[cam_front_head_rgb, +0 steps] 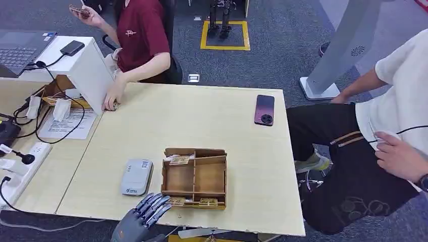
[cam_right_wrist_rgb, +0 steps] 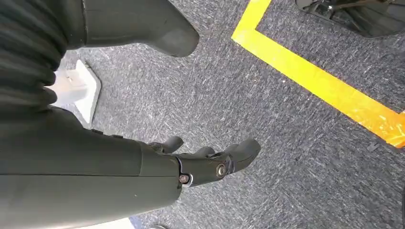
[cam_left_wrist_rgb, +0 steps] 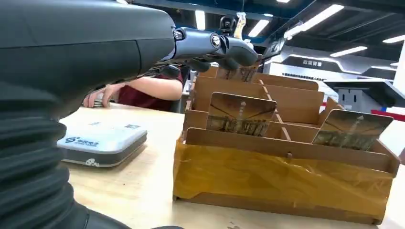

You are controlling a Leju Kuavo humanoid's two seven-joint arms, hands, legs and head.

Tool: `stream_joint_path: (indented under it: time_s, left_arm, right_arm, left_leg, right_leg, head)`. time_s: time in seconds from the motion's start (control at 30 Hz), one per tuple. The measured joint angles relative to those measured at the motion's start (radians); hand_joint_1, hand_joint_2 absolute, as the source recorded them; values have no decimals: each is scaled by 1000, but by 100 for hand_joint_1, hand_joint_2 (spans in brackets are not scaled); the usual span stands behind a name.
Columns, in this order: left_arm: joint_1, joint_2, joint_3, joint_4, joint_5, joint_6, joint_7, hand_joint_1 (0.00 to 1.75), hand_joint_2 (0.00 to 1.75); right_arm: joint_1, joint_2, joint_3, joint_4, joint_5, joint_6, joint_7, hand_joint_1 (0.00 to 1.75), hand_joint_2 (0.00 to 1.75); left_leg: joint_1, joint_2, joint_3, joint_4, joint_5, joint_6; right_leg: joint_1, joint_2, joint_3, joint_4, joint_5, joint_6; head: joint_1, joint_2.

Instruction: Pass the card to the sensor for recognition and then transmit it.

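Observation:
A wooden compartment box (cam_front_head_rgb: 194, 150) stands on the pale table near its front edge. Two cards (cam_front_head_rgb: 176, 201) (cam_front_head_rgb: 208, 202) stand in its front slot, and another card (cam_front_head_rgb: 179, 160) lies in the far left compartment. The grey-white sensor (cam_front_head_rgb: 136, 177) lies flat just left of the box. My left hand (cam_front_head_rgb: 144, 214) hovers at the box's front left corner with fingers stretched out and nothing in them. In the left wrist view its fingers (cam_left_wrist_rgb: 215, 47) reach over the box (cam_left_wrist_rgb: 286, 176) above the near card (cam_left_wrist_rgb: 241, 113); the sensor (cam_left_wrist_rgb: 102, 143) lies beside. My right hand (cam_right_wrist_rgb: 205, 160) hangs over the carpet, loosely spread and holding nothing.
A dark phone (cam_front_head_rgb: 264, 109) lies at the table's far right. A person in red (cam_front_head_rgb: 141, 35) sits behind, one hand (cam_front_head_rgb: 112, 100) on the table by a white box (cam_front_head_rgb: 88, 70). Another person (cam_front_head_rgb: 398, 126) sits at the right. Cables and a power strip (cam_front_head_rgb: 25, 161) lie on the left.

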Motion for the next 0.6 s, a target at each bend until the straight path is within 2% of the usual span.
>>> stream_joint_path:
  time_s: [0.2,0.33,0.43,0.47,0.6]
  left_arm:
    - [-25,-11,0,17,32,0,1,0,175]
    - [-62,-18,-3,52,110,0,-2,0,175]
    - [-75,-28,-4,68,200,-20,-30,0,175]
    - [-79,-30,-4,71,226,-25,-36,0,175]
    - [-94,-35,-4,90,237,-16,-47,0,175]
  right_arm:
    - [-3,1,0,0,10,1,0,0,175]
    - [-6,2,0,0,17,1,1,0,175]
    - [-7,4,0,0,21,1,1,0,175]
    - [-7,5,0,0,22,1,1,0,0]
    - [-8,6,0,0,27,1,1,0,0]
  left_leg:
    - [0,0,0,0,0,0]
    - [0,0,0,0,0,0]
    - [0,0,1,0,0,0]
    - [0,0,1,0,0,0]
    - [0,0,0,0,0,0]
  right_leg:
    - [0,0,0,0,0,0]
    - [0,0,1,0,0,0]
    - [0,0,1,0,0,0]
    - [0,0,1,0,0,0]
    - [0,0,1,0,0,0]
  head:
    - [0,0]
    - [0,0]
    - [0,0]
    - [0,0]
    - [0,0]
